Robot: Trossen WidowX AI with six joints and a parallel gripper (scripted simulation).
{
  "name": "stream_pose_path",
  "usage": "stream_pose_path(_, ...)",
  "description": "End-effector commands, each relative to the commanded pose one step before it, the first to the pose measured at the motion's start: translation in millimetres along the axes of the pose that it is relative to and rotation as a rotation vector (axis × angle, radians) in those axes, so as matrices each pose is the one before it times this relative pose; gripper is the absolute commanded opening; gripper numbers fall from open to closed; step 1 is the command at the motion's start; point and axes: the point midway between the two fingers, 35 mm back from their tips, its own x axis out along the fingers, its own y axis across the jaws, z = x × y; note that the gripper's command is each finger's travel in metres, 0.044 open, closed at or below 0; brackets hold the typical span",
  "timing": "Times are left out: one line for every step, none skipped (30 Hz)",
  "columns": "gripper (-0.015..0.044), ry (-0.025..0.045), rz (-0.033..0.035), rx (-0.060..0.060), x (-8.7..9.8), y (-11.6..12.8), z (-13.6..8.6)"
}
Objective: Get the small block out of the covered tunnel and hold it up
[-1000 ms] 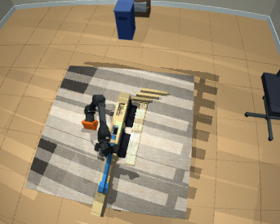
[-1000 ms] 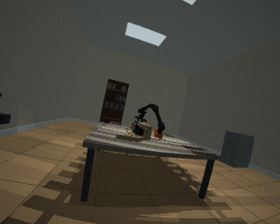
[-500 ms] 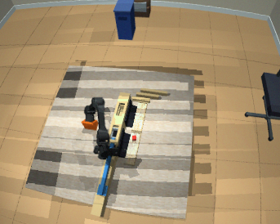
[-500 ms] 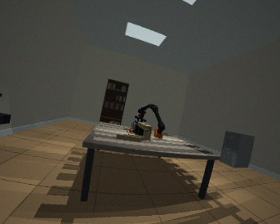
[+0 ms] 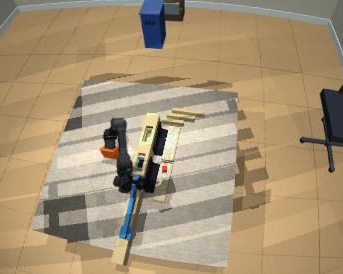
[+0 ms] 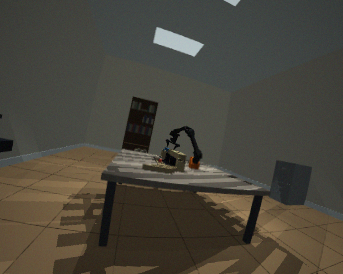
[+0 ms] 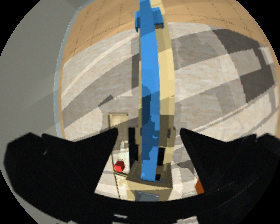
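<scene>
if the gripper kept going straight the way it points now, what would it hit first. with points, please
Probably the blue bar [image 5: 130, 212] [image 7: 150, 75], which runs between the open fingers of the gripper [image 5: 137, 184] [image 7: 149, 131]; how far below it lies is unclear.

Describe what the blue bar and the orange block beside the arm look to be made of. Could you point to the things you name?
Blue bar [image 5: 129, 212] [image 7: 150, 75]: probably painted or moulded plastic, judging by its even, saturated colour without grain.
Orange block [image 5: 109, 152] [image 6: 194, 162]: possibly plastic; flat colour, no grain visible, though painted metal is possible.
</scene>
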Motion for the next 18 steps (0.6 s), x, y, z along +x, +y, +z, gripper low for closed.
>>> stream_pose_path(0.0440, 0.00650, -0.00660, 0.0002, -5.36, 2.73, -30.17)
stream_pose_path(0.0440, -0.00126, 0.00016, -0.0019, -2.58, 0.47, -10.67)
stream_pose_path(0.0440, -0.00071, 0.00011, -0.0012, -1.42, 0.11, -6.43)
stream_pose_path(0.0440, -0.00023, 0.00004, -0.0004, -0.45, 0.01, -2.15)
stream_pose_path(0.0440, 0.00000, 0.00000, 0.0000, 0.00, 0.00, 0.00)
stream_pose_path(0.0440, 0.00000, 0.00000, 0.0000, 0.00, 0.00, 0.00)
stream_pose_path(0.0440, 0.00000, 0.00000, 0.0000, 0.00, 0.00, 0.00)
stream_pose_path(0.0440, 0.00000, 0.00000, 0.0000, 0.00, 0.00, 0.00)
stream_pose_path(0.0440, 0.00000, 0.00000, 0.0000, 0.26, -0.04, -0.03)
stream_pose_path(0.0440, 0.00000, 0.00001, 0.0000, 0.52, -0.07, -0.06)
stream_pose_path(0.0440, 0.00000, 0.00001, 0.0000, 0.79, -0.11, -0.10)
stream_pose_path(0.0440, 0.00000, 0.00002, 0.0000, 1.02, -0.15, -0.13)
stream_pose_path(0.0440, 0.00000, 0.00002, 0.0000, 1.25, -0.19, -0.16)
stream_pose_path(0.0440, 0.00001, 0.00002, 0.0000, 1.46, -0.22, -0.20)
stream_pose_path(0.0440, 0.00001, 0.00003, 0.0000, 1.57, -0.25, -0.22)
stream_pose_path(0.0440, 0.00001, 0.00003, 0.0000, 1.59, -0.26, -0.23)
stream_pose_path(0.0440, 0.00002, 0.00003, 0.0000, 1.59, -0.27, -0.24)
stream_pose_path(0.0440, 0.00002, 0.00003, 0.0000, 1.59, -0.27, -0.24)
